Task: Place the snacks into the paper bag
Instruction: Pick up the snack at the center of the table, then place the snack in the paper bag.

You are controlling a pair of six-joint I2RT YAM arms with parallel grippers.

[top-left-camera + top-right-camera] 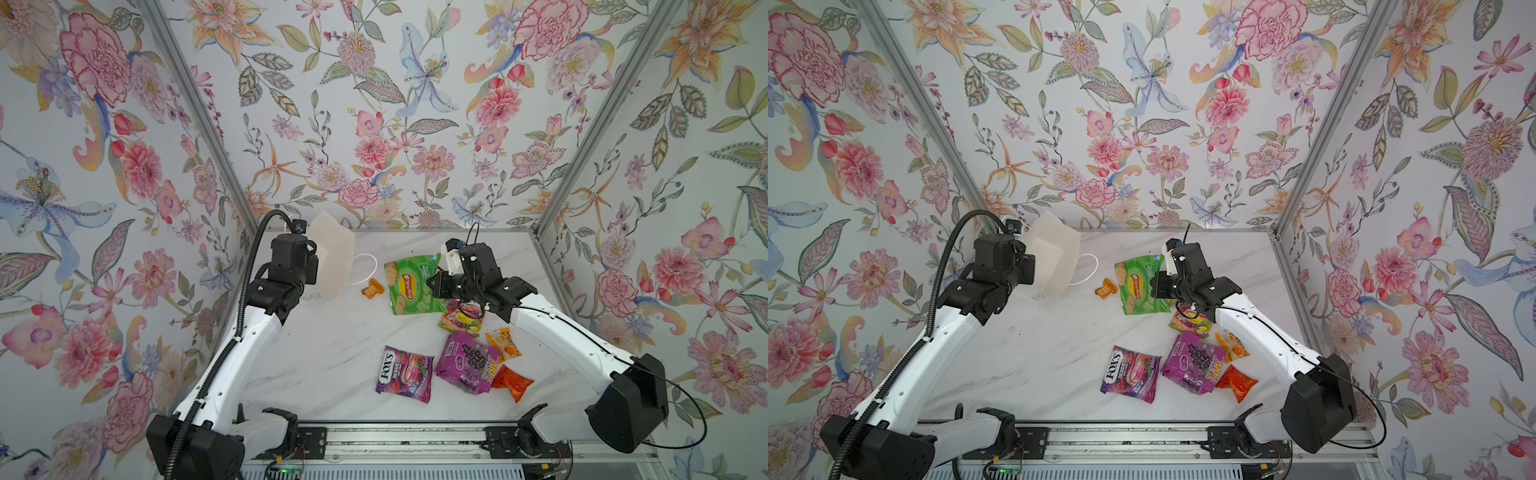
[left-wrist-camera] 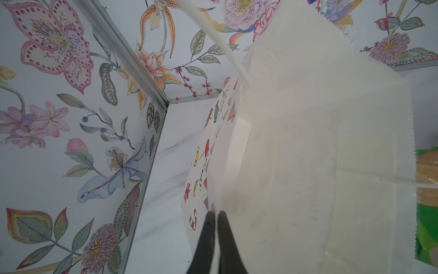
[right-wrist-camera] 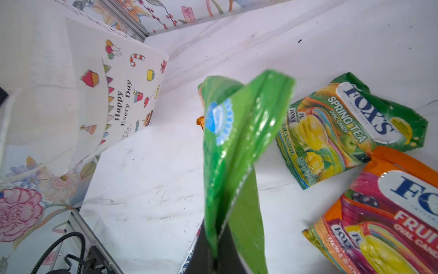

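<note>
White paper bag [image 1: 332, 262] with "Happy Every Day" print sits tilted at far left of desk [image 1: 324, 353], mouth probably facing the packets, wall edge pinched by left end effector [image 2: 214, 213]. Green chips packet [image 1: 411, 286] is clamped at one edge in right end effector [image 3: 214, 237]. Small orange sachet [image 1: 372, 287] lies between bag and chips. Flat on desk: FOX'S fruits packet [image 1: 461, 320], Spring Tea packet [image 3: 350, 128], FOX'S berries packet [image 1: 405, 374], purple grape packet [image 1: 467, 361], yellow-orange sachet [image 1: 505, 343], orange sachet [image 1: 512, 382].

The paper bag [image 3: 125, 95] is white, dotted with red, yellow and blue pictures, lettered grey. The green packet [image 3: 220, 166] bears a blue badge — the FOX'S packet [image 1: 405, 374] is purple, the grape packet [image 1: 467, 361] magenta, the sachet [image 1: 512, 382] orange. The desk [image 1: 324, 353] is grey-veined white marble; the walls [image 1: 374, 104] pink-and-orange floral.
</note>
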